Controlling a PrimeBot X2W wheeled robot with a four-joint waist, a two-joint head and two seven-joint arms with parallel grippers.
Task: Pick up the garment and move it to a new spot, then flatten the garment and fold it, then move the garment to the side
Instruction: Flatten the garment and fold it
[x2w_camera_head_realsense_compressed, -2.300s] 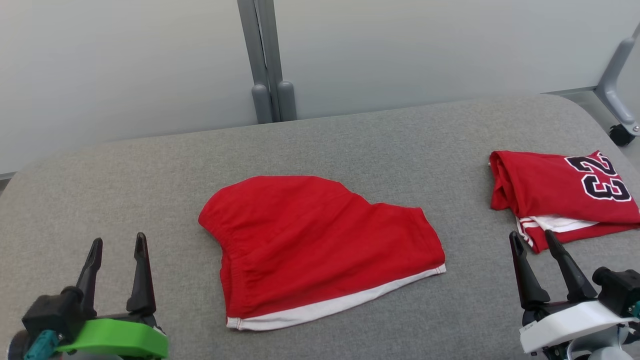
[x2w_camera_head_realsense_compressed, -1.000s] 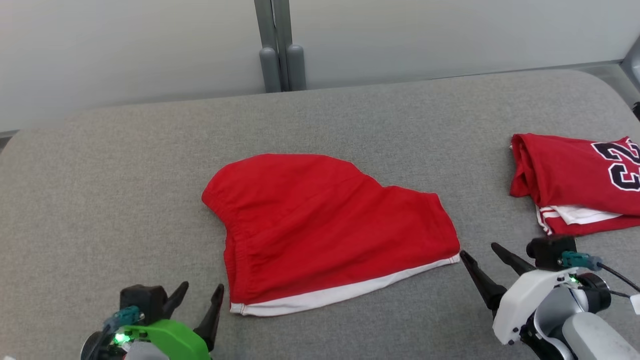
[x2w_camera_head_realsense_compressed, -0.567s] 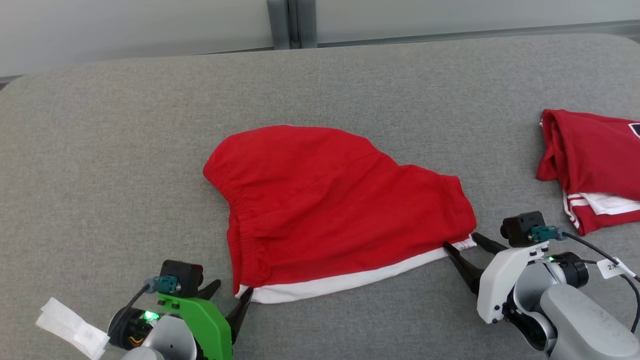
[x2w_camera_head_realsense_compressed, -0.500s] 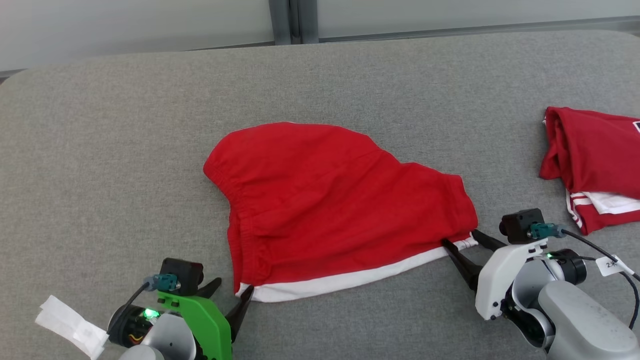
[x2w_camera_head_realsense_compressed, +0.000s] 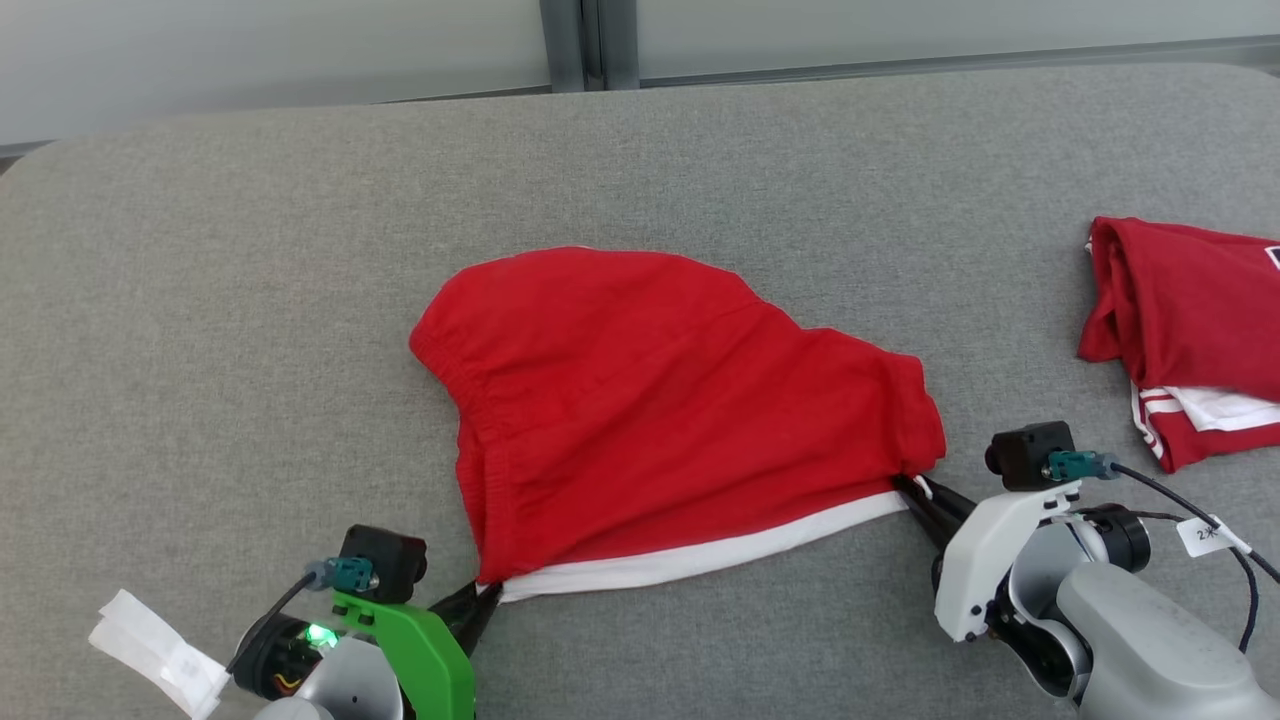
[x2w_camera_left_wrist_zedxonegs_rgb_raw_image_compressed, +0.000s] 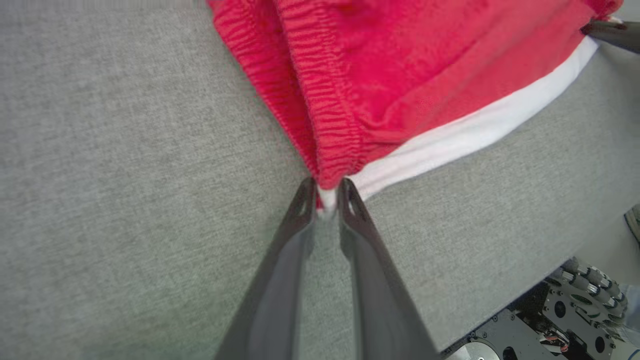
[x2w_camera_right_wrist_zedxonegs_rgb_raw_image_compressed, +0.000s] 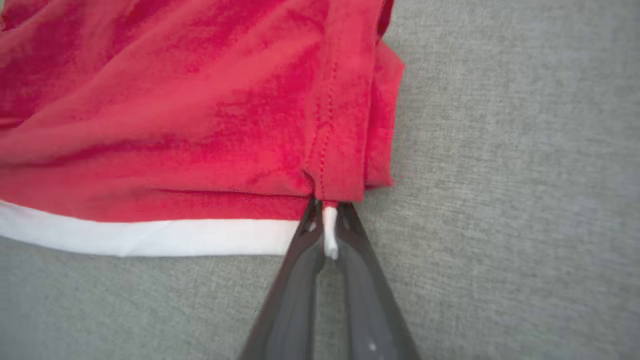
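1. Head view: the garment (x2w_camera_head_realsense_compressed: 660, 410), red shorts with a white strip along the near edge, lies mid-table (x2w_camera_head_realsense_compressed: 250, 300) on grey fabric, elastic waistband to the left.
2. Head view: the left gripper (x2w_camera_head_realsense_compressed: 483, 597) is at the garment's near-left corner with its fingers drawn together on the cloth. The right gripper (x2w_camera_head_realsense_compressed: 908, 487) is at the near-right corner, pinched the same way.
3. Head view, writing: the cable tag (x2w_camera_head_realsense_compressed: 1207, 535) on the right arm starts with a handwritten "2"; the rest is illegible. The print on the white tag (x2w_camera_head_realsense_compressed: 150, 650) by the left wrist is too small to read.
4. Head view: the folded jersey (x2w_camera_head_realsense_compressed: 1170, 320) sits at the right edge, well apart from the garment. A sliver of dark print is cut off by the frame and unreadable. A grey post (x2w_camera_head_realsense_compressed: 590, 45) stands behind the table.
5. Left wrist view: both fingers (x2w_camera_left_wrist_zedxonegs_rgb_raw_image_compressed: 300, 220) are nearly closed, clamping the waistband end where red meets the white strip. The tip of the right gripper shows at top right, at the far end of the strip.
6. Right wrist view: the fingers (x2w_camera_right_wrist_zedxonegs_rgb_raw_image_compressed: 305, 245) are closed tight on a thin white tab of the hem, just under the red side seam. The corner is bunched above the tips.
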